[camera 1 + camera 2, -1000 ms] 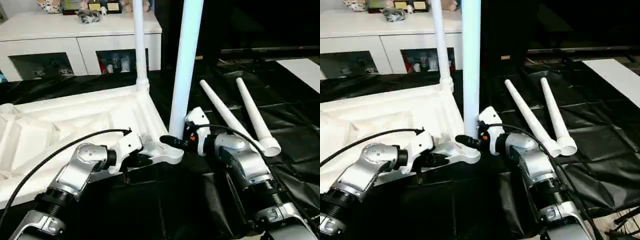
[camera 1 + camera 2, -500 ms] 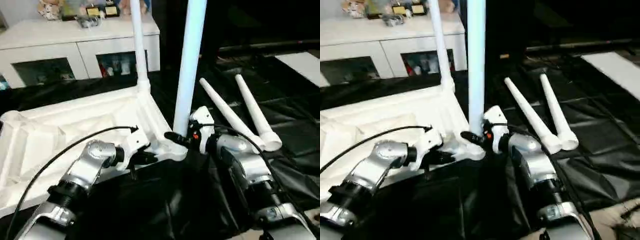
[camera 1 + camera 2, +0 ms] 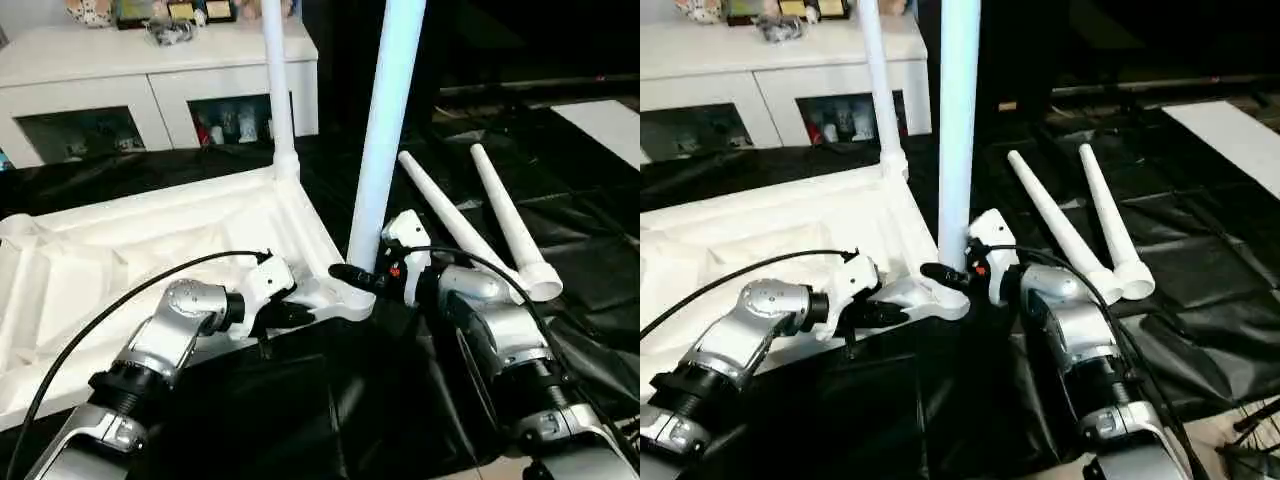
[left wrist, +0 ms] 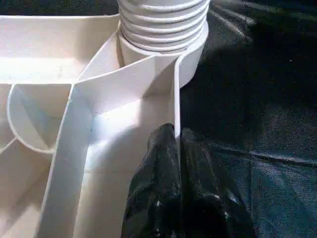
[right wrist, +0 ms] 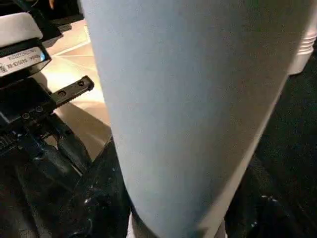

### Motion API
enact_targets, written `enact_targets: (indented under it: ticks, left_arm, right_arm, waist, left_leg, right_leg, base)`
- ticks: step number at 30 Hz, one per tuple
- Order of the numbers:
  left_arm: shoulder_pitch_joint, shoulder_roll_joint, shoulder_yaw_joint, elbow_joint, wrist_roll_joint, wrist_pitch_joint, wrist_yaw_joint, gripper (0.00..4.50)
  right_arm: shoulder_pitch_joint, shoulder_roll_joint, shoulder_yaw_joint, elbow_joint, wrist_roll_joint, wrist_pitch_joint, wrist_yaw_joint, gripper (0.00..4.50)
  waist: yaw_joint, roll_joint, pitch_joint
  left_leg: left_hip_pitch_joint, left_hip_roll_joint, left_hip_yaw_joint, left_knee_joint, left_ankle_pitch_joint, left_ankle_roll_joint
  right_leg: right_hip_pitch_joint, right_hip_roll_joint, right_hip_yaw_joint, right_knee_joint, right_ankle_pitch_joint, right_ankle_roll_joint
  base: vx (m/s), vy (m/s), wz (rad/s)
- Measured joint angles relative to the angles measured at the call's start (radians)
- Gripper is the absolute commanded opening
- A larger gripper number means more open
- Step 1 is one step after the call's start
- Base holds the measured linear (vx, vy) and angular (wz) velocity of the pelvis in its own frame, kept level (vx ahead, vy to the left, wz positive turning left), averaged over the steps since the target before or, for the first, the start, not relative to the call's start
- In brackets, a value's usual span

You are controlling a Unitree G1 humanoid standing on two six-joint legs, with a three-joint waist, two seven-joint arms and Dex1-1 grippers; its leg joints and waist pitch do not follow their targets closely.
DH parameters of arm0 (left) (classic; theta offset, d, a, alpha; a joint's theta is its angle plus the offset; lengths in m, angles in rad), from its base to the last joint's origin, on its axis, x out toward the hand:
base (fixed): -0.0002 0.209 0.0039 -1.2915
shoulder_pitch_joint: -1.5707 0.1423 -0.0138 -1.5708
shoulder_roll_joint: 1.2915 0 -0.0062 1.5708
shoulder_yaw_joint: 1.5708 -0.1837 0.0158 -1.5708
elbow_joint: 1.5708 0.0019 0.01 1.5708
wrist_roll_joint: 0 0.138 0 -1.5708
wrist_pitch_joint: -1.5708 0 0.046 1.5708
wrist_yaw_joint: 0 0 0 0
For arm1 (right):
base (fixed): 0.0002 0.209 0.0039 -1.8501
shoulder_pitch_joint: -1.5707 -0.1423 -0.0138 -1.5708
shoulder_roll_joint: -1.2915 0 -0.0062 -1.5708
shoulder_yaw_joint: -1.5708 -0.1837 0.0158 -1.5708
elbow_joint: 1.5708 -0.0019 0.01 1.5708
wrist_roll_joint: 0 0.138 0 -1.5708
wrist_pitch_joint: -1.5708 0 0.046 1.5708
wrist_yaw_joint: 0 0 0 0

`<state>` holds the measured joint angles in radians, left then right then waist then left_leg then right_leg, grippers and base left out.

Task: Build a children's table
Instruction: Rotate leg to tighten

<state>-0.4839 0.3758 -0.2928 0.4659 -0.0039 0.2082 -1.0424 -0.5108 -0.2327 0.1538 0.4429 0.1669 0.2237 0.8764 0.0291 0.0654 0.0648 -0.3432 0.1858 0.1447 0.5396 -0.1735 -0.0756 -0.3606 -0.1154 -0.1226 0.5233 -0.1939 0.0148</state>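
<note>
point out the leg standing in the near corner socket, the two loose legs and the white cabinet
standing leg (image 3: 385, 130), left eye view, mid shaft
loose legs (image 3: 505, 215), left eye view, right one's shaft
white cabinet (image 3: 120, 60), left eye view, top

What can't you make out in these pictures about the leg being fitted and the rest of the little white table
- Upright leg: top cut off by the head views' upper edge.
- Its seating depth in the corner socket: left wrist view shows ribs above the socket; the rest is inside.
- Right gripper: the leg's base hides its far finger.
- Table top: near-left part hidden behind the left forearm, and cut by the picture edge.
- Cabinet contents: too small.
</note>
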Motion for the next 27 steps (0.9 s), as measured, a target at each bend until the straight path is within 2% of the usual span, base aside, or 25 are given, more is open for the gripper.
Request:
enact_targets:
  ticks: [8, 12, 14, 15, 16, 17, 18, 19, 20, 21, 22, 23, 24, 25, 26, 27]
  left_arm:
    - [-0.014, 0.0, -0.009, 0.015, 0.002, -0.009, -0.001, 0.0]
    - [-0.045, -0.021, -0.001, 0.056, 0.016, 0.021, 0.054, 0.0]
    - [-0.076, -0.067, 0.013, 0.088, 0.038, 0.068, 0.135, 0.0]
    - [-0.086, -0.087, 0.014, 0.098, 0.041, 0.089, 0.164, 0.0]
    - [-0.098, -0.102, 0.016, 0.109, 0.045, 0.105, 0.189, 0.0]
    - [-0.122, -0.136, 0.01, 0.13, 0.053, 0.131, 0.223, 0.0]
    - [-0.132, -0.159, 0.017, 0.14, 0.061, 0.147, 0.265, 0.0]
    - [-0.138, -0.174, 0.024, 0.144, 0.065, 0.16, 0.294, 0.0]
    - [-0.147, -0.194, 0.025, 0.158, 0.064, 0.185, 0.308, 0.0]
    - [-0.162, -0.21, 0.024, 0.171, 0.064, 0.207, 0.323, 0.0]
    - [-0.182, -0.239, 0.023, 0.184, 0.067, 0.226, 0.355, 0.0]
    - [-0.195, -0.262, 0.027, 0.195, 0.071, 0.243, 0.399, 0.0]
    - [-0.202, -0.275, 0.031, 0.206, 0.075, 0.255, 0.418, 0.0]
    - [-0.208, -0.286, 0.031, 0.216, 0.078, 0.268, 0.43, 0.0]
    - [-0.213, -0.292, 0.031, 0.228, 0.082, 0.278, 0.445, 0.0]
    - [-0.216, -0.296, 0.033, 0.23, 0.082, 0.286, 0.452, 0.0]
  right_arm:
    - [0.0, 0.0, -0.005, 0.007, -0.002, -0.012, 0.0, 1.86]
    - [-0.023, 0.078, -0.029, 0.079, -0.024, -0.047, -0.149, 1.86]
    - [-0.05, 0.126, -0.06, 0.137, -0.044, -0.061, -0.283, 1.86]
    - [-0.063, 0.149, -0.07, 0.159, -0.047, -0.066, -0.331, 1.86]
    - [-0.066, 0.16, -0.079, 0.174, -0.052, -0.071, -0.37, 1.86]
    - [-0.064, 0.161, -0.102, 0.186, -0.052, -0.081, -0.409, 1.86]
    - [-0.092, 0.184, -0.116, 0.228, -0.056, -0.084, -0.467, 1.86]
    - [-0.117, 0.204, -0.127, 0.265, -0.058, -0.083, -0.516, 1.86]
    - [-0.135, 0.229, -0.137, 0.296, -0.063, -0.086, -0.574, 1.86]
    - [-0.144, 0.232, -0.145, 0.31, -0.067, -0.089, -0.606, 1.86]
    - [-0.158, 0.234, -0.16, 0.329, -0.07, -0.096, -0.648, 1.86]
    - [-0.183, 0.254, -0.183, 0.364, -0.074, -0.097, -0.709, 1.86]
    - [-0.199, 0.273, -0.2, 0.392, -0.074, -0.097, -0.754, 1.86]
    - [-0.205, 0.29, -0.213, 0.411, -0.074, -0.097, -0.791, 1.86]
    - [-0.213, 0.302, -0.223, 0.431, -0.074, -0.097, -0.823, 1.86]
    - [-0.219, 0.307, -0.228, 0.439, -0.074, -0.097, -0.836, 1.86]
  waist:
    - [0.004, 0.001, 0.0]
    - [-0.003, 0.001, 0.0]
    - [-0.009, 0.003, 0.001]
    - [-0.009, 0.005, 0.004]
    - [0.007, 0.011, 0.009]
    - [0.037, -0.009, 0.003]
    - [0.059, -0.075, -0.017]
    - [0.066, -0.071, -0.015]
    - [0.076, -0.044, -0.027]
    - [0.081, -0.035, -0.036]
    - [0.075, -0.031, -0.04]
    - [0.064, -0.043, -0.039]
    - [0.058, -0.047, -0.038]
    - [0.056, -0.054, -0.041]
    - [0.055, -0.056, -0.042]
    - [0.053, -0.058, -0.041]
  left_leg:
    - [-0.005, 0.0, 0.0, -0.001, 0.0, 0.0]
    - [-0.004, 0.001, 0.0, -0.001, 0.0, 0.0]
    - [-0.003, 0.004, 0.0, -0.002, 0.0, 0.0]
    - [-0.005, 0.006, 0.002, -0.006, 0.0, 0.0]
    - [-0.007, 0.008, 0.015, -0.015, 0.0, -0.001]
    - [-0.007, 0.021, 0.058, -0.016, 0.0, 0.0]
    - [-0.004, 0.016, 0.102, 0.007, -0.005, -0.008]
    - [-0.012, 0.019, 0.057, 0.066, -0.023, 0.001]
    - [-0.01, -0.008, -0.025, 0.125, -0.025, 0.007]
    - [0.005, -0.024, -0.04, 0.096, -0.041, 0.002]
    - [0.013, -0.027, -0.036, 0.059, -0.041, -0.026]
    - [0.017, -0.016, -0.01, 0.043, -0.038, -0.031]
    - [0.018, -0.01, 0.001, 0.035, -0.038, -0.031]
    - [0.021, -0.008, 0.003, 0.029, -0.038, -0.031]
    - [0.023, -0.003, 0.001, 0.027, -0.038, -0.031]
    - [0.026, -0.001, 0.0, 0.027, -0.038, -0.031]
  right_leg:
    - [-0.003, 0.0, 0.0, 0.0, 0.0, 0.0]
    - [-0.003, 0.0, -0.002, 0.0, 0.0, 0.0]
    - [0.0, 0.001, -0.011, -0.001, 0.0, 0.0]
    - [0.01, 0.003, -0.014, 0.006, -0.009, -0.007]
    - [0.006, 0.003, -0.014, 0.054, -0.042, -0.019]
    - [-0.003, 0.005, 0.01, 0.15, -0.089, -0.038]
    - [0.0, 0.008, 0.069, 0.193, -0.129, -0.001]
    - [-0.015, 0.018, 0.076, 0.2, -0.131, -0.006]
    - [-0.009, 0.027, 0.073, 0.192, -0.131, -0.006]
    - [-0.012, 0.028, 0.072, 0.181, -0.128, -0.006]
    - [-0.016, 0.036, 0.078, 0.173, -0.113, -0.009]
    - [-0.019, 0.042, 0.092, 0.155, -0.08, -0.015]
    - [-0.017, 0.044, 0.092, 0.144, -0.072, -0.021]
    - [-0.012, 0.046, 0.091, 0.133, -0.066, -0.024]
    - [-0.001, 0.052, 0.088, 0.119, -0.066, -0.021]
    - [0.002, 0.053, 0.087, 0.112, -0.066, -0.02]
  base:
    - [0.0, 0.0, 0.0]
    - [0.0, 0.0, 0.0]
    - [0.0, 0.0, 0.0]
    - [-0.092, -0.023, 0.06]
    - [-0.099, -0.048, 0.21]
    - [-0.099, -0.048, 0.21]
    - [0.042, -0.181, 0.21]
    - [0.139, -0.149, -0.23]
    - [0.139, -0.149, -0.23]
    - [0.086, 0.019, -0.2]
    - [-0.066, -0.001, 0.31]
    - [-0.066, -0.001, 0.31]
    - [-0.111, -0.023, 0.3]
    - [0.0, 0.0, 0.0]
    - [0.0, 0.0, 0.0]
    - [0.0, 0.0, 0.0]
